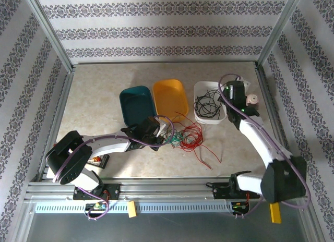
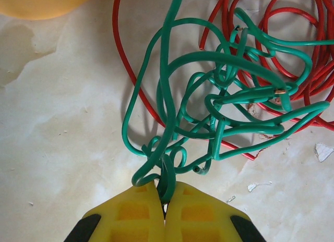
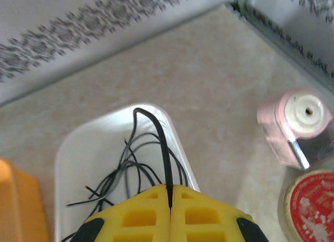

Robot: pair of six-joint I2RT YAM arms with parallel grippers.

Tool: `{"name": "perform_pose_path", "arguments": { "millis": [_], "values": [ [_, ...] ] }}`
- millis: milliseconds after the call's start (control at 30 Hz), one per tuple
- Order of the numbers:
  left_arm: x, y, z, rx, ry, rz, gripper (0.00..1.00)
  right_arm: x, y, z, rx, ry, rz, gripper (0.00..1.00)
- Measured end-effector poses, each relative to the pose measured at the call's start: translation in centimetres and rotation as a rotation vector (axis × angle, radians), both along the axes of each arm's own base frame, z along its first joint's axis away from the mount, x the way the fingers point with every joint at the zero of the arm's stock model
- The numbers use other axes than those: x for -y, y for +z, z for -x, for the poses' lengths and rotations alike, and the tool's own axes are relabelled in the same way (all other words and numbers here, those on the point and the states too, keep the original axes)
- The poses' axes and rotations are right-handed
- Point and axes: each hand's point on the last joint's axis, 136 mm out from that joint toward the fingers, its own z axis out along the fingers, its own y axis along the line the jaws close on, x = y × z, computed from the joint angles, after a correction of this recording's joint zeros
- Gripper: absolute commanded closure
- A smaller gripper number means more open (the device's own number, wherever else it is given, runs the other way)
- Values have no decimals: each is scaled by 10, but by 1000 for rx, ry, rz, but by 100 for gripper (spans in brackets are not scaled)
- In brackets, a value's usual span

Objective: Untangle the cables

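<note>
Readable text: I can read none in my views.
Red round lid [image 3: 312, 203]: it carries pale marks on the red face, but they are too blurred for me to read as letters or numbers.
Wallpaper [image 1: 156, 31]: stripes of a flower ornament, which is a pattern and not writing.

Left arm [image 1: 104, 143], right arm [image 1: 258, 137]: jaws closed.

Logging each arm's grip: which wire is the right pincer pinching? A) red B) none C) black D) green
C: the right pincer is shut on a black wire that arches up over the white tray.
</note>
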Motion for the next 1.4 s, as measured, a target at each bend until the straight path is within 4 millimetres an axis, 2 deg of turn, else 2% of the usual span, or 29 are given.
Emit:
{"name": "perform_pose_path", "arguments": {
  "millis": [133, 233, 333, 433, 600, 767, 833, 900, 1000, 1067, 1167, 1267, 1400],
  "values": [
    [0, 0, 0, 0, 0, 0, 100, -6, -37, -10, -72, -23, -50, 100],
    [0, 0, 0, 1, 0, 0, 100, -17, -60, -8, -115, -18, -78, 97],
    [0, 0, 0, 3, 2, -1, 100, -25, -78, 3, -153, -15, -101, 83],
    [0, 1, 0, 4, 1, 0, 100, -28, -89, 11, -180, -15, -131, 64],
    [0, 6, -1, 14, 1, 10, 100, -31, -83, 20, -193, 11, -141, 53],
    [2, 10, -3, 20, -1, 17, 100, -30, -47, 35, -137, 60, -123, 52],
    [3, 12, -3, 21, -2, 20, 100, -37, -30, 42, -100, 111, -119, 51],
    [4, 13, -3, 24, -2, 24, 100, -57, -19, 50, -75, 219, -125, 51],
    [6, 20, -3, 30, -7, 41, 100, -108, -23, 72, -100, 462, -147, 50],
    [9, 28, -4, 34, -14, 65, 100, -148, -37, 93, -156, 643, -160, 50],
    [12, 38, -5, 32, -17, 102, 100, -193, -67, 125, -266, 850, -165, 48],
    [15, 41, -4, 18, -25, 125, 100, -216, -95, 147, -372, 963, -163, 46],
    [19, 42, 2, -11, -47, 152, 100, -229, -117, 154, -447, 1020, -138, 46]
  ]
}}
